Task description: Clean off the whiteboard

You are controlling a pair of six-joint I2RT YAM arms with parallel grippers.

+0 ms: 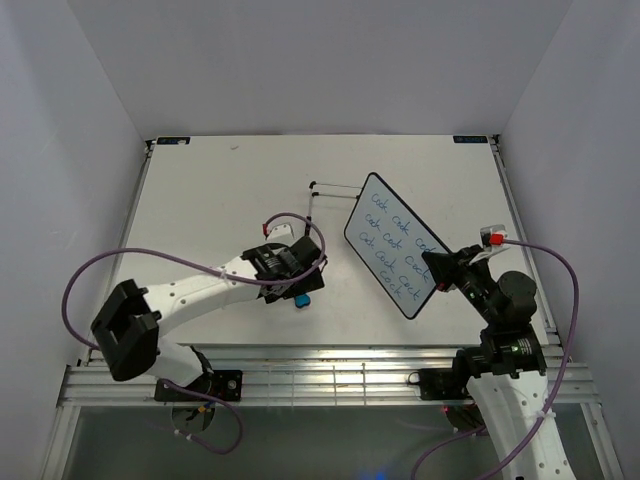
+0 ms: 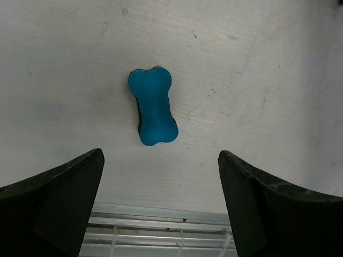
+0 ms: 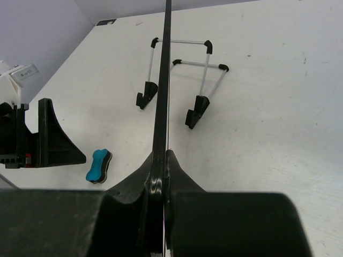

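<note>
The whiteboard (image 1: 394, 243), white with a black rim and blue handwriting, is held tilted above the table. My right gripper (image 1: 437, 270) is shut on its near edge; in the right wrist view the board (image 3: 162, 96) shows edge-on between the fingers (image 3: 177, 171). The blue bone-shaped eraser (image 1: 302, 299) lies on the table near the front edge. My left gripper (image 1: 300, 278) hovers over it, open and empty; in the left wrist view the eraser (image 2: 153, 106) lies ahead of the spread fingers (image 2: 64, 187).
The thin silver wire stand (image 1: 328, 190) with black corners and feet stands empty behind the board, also in the right wrist view (image 3: 185, 80). The table's front edge with metal rails (image 2: 161, 225) is just below the left gripper. White walls enclose the table.
</note>
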